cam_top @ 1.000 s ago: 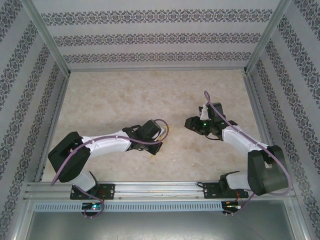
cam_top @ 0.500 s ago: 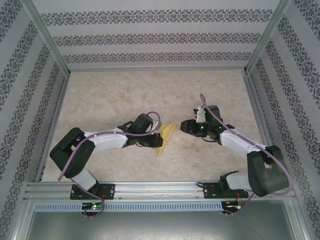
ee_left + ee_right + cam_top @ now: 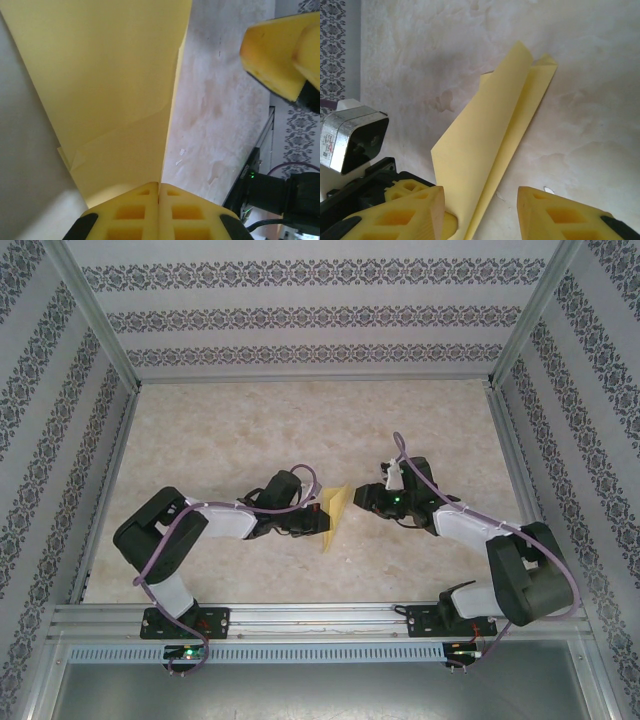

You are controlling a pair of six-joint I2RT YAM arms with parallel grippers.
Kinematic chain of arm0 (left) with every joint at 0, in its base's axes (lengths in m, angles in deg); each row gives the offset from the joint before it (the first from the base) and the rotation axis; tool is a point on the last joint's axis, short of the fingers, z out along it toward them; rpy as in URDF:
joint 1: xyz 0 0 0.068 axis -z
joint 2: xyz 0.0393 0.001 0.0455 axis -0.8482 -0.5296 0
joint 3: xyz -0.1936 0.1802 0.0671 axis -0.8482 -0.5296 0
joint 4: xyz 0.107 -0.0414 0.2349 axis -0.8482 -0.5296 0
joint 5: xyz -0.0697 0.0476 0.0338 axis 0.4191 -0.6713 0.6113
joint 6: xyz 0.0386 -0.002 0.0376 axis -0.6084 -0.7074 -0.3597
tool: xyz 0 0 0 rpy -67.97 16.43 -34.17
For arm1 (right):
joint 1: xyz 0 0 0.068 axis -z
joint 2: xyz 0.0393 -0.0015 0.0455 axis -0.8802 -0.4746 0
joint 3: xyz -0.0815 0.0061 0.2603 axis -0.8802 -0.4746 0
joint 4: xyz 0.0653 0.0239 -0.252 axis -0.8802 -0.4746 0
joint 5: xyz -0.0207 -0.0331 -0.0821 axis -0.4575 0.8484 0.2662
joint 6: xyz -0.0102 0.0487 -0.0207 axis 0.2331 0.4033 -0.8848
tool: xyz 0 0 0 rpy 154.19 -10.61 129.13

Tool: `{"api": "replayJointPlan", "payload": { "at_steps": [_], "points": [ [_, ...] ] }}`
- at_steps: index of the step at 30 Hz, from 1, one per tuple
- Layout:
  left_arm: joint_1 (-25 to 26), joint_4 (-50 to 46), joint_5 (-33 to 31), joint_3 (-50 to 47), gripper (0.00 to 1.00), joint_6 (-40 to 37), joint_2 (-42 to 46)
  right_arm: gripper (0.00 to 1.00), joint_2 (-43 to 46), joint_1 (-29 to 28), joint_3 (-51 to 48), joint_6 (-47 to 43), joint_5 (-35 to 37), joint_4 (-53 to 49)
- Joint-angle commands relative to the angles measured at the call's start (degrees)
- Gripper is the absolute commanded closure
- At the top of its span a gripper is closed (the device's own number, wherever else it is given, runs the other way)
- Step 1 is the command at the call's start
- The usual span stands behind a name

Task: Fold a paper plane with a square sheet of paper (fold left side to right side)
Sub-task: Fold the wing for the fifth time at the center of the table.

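The square sheet of paper is folded into a narrow pointed yellow dart, the paper plane (image 3: 335, 510), in the middle of the table. My left gripper (image 3: 316, 517) is shut on its edge. In the left wrist view the paper plane (image 3: 110, 90) rises from the closed left gripper (image 3: 159, 186). In the right wrist view one flap of the paper plane (image 3: 487, 145) stands up while the other lies on the table. My right gripper (image 3: 480, 215) is open, and the plane's near end is still beyond its fingers, closer to the left fingertip (image 3: 407, 212). From above, the right gripper (image 3: 362, 497) is just right of the paper.
The beige marbled table (image 3: 230, 430) is walled by patterned panels and metal posts (image 3: 95, 320). The left arm's wrist camera (image 3: 355, 140) is close on the right gripper's left. A metal rail (image 3: 320, 618) runs along the near edge by both arm bases.
The left arm has moved a little to the right, bringing more of the yellow paper out into the top view. The right gripper has moved left and nearer, up to the paper.
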Motion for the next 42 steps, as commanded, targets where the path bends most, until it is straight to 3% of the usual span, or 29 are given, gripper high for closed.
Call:
{"api": "replayJointPlan", "payload": {
  "at_steps": [1, 16, 42],
  "points": [
    [-1.1, 8.3, 2.0, -1.4, 1.00, 4.3, -1.4, 0.58, -1.1, -1.1, -1.1, 2.1, 0.7, 3.9],
    [-1.6, 16.2, 2.2, -3.9, 1.00, 8.3, -3.5, 0.60, -6.5, -4.2, -0.2, 6.8, 3.3, 9.4],
    [-1.6, 19.8, 2.6, -4.6, 1.00, 10.2, -5.2, 0.60, -13.1, -6.5, 3.0, 8.2, 4.5, 13.0]
  ]
}}
